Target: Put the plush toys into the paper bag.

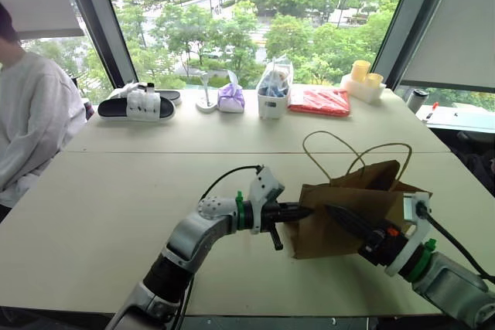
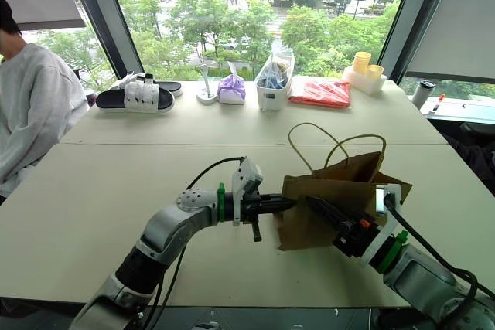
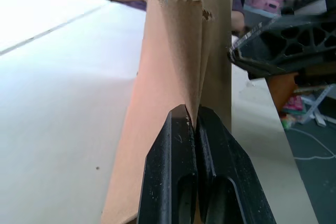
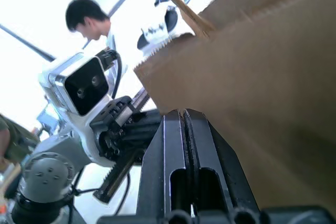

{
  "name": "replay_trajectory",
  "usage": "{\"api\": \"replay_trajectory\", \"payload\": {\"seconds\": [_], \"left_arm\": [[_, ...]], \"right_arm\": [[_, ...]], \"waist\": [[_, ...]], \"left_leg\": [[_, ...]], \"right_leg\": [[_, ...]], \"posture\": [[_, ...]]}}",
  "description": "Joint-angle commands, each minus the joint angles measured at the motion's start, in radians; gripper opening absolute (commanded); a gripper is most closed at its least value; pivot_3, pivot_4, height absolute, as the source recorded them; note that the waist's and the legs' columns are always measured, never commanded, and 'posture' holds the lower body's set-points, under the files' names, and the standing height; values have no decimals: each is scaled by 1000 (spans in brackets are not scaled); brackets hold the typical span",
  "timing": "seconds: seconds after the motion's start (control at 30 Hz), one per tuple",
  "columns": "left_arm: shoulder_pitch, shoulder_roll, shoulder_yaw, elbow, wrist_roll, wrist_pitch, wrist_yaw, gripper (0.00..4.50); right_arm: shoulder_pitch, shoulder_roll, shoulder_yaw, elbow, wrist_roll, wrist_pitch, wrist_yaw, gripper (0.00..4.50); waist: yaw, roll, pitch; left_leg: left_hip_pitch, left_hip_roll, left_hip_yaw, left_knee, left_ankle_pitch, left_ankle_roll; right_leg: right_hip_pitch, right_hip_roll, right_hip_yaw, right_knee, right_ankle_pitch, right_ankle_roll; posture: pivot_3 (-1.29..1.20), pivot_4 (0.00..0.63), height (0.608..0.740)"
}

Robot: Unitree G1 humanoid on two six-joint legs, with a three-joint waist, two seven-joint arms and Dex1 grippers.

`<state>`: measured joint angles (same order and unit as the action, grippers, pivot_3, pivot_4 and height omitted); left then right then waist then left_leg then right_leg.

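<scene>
The brown paper bag [image 1: 319,239] stands on the table in front of me with its cord handles [image 1: 334,141] arching above it. My left gripper [image 1: 306,211] points level at the bag's left edge, where the left wrist view has its fingers [image 3: 173,145] shut on the paper fold [image 3: 184,51]. My right gripper [image 1: 331,209] reaches in from the right across the bag's front wall and is shut with no paper in it; its fingers [image 4: 176,140] are pressed together against the bag [image 4: 273,103]. The plush toys are out of view.
A person in a white top [image 1: 31,113] sits at the table's left side. Along the far edge by the window lie black-and-white slippers [image 1: 135,106], a purple pouch [image 1: 230,98], a clear plastic bag [image 1: 274,86], a red packet [image 1: 319,100] and yellow cups [image 1: 363,76].
</scene>
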<state>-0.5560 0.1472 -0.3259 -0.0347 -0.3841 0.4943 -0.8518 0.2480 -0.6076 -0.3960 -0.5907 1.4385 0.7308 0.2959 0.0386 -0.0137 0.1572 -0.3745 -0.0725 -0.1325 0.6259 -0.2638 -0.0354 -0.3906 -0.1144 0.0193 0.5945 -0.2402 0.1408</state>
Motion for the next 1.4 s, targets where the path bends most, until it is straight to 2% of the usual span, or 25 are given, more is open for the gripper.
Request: {"api": "replay_trajectory", "payload": {"seconds": [0.03, 0.2, 0.33, 0.43, 0.57, 0.73, 0.83, 1.0, 1.07, 1.23, 1.4], "left_arm": [[-93, 18, 72, 11, -55, -59, -100, 70], [-244, 77, 92, 256, -4, -190, -244, 70], [-337, 80, 110, 541, 64, -344, -275, 70], [-367, 71, 129, 665, 88, -409, -282, 70], [-365, 71, 150, 728, 112, -465, -285, 70], [-285, 80, 179, 618, 94, -418, -260, 70], [-232, 81, 187, 494, 53, -333, -264, 936], [-179, 73, 197, 327, 4, -212, -225, 3506], [-167, 89, 205, 284, -1, -175, -211, 4397], [-122, 173, 286, 187, -47, -66, -152, 4397], [84, 341, 370, -32, -125, 104, -138, 4397]], "right_arm": [[37, -3, -34, -37, 26, -13, 42, 0], [48, -5, -26, -39, 25, -14, 56, 0], [59, 11, -16, -50, 11, -24, 49, 0], [79, 20, -15, -65, 6, -33, 45, 0], [110, 28, -23, -81, 4, -46, 40, 0], [125, 27, -20, -75, -9, -55, 46, 0], [111, 19, -10, -56, -17, -52, 50, 0], [86, 4, 3, -27, -32, -37, 65, 0], [81, -6, 6, -30, -32, -30, 70, 0], [174, -68, -55, -91, 4, 3, 122, 0], [294, -144, -201, -86, -3, 27, 205, 0]], "waist": [[-1, 0, 0], [-1, 0, 0], [-1, 0, 0], [-1, 0, 0], [0, -1, 0], [-6, 0, 0], [-10, 0, 0], [-4, 0, 0], [-2, 0, 0], [-4, 0, 0], [-16, 1, -1]], "left_leg": [[0, 0, 0, 0, 0, 0], [1, 0, 1, 0, 0, 0], [0, 0, 1, 0, 0, 0], [0, 0, 0, 0, -1, 2], [0, 0, 0, 0, -1, 2], [1, 0, 0, 0, -1, 2], [1, 1, -1, 0, -1, 2], [0, 0, -4, 1, -1, 2], [0, 0, -3, 1, -1, 2], [1, 0, -3, 0, -1, 2], [1, 1, -3, -1, -2, 3]], "right_leg": [[0, 0, 0, 0, 0, 0], [1, 1, 0, 0, 0, 0], [1, 1, 0, 0, 0, 0], [0, 1, 0, 0, 0, 1], [0, 1, -1, 0, 0, 1], [0, 1, 0, 1, 0, 1], [0, 1, 0, 1, 0, 1], [0, 1, 0, 1, 0, 1], [0, 1, 0, 1, 0, 1], [-1, 1, 0, 1, 0, 1], [0, 1, 1, 1, 0, 1]], "posture": [[0, 150, 740], [0, 150, 740], [0, 150, 740], [0, 150, 740], [0, 150, 740], [0, 150, 740], [0, 150, 740], [0, 150, 740], [0, 150, 740], [0, 150, 740], [0, 150, 740]]}}
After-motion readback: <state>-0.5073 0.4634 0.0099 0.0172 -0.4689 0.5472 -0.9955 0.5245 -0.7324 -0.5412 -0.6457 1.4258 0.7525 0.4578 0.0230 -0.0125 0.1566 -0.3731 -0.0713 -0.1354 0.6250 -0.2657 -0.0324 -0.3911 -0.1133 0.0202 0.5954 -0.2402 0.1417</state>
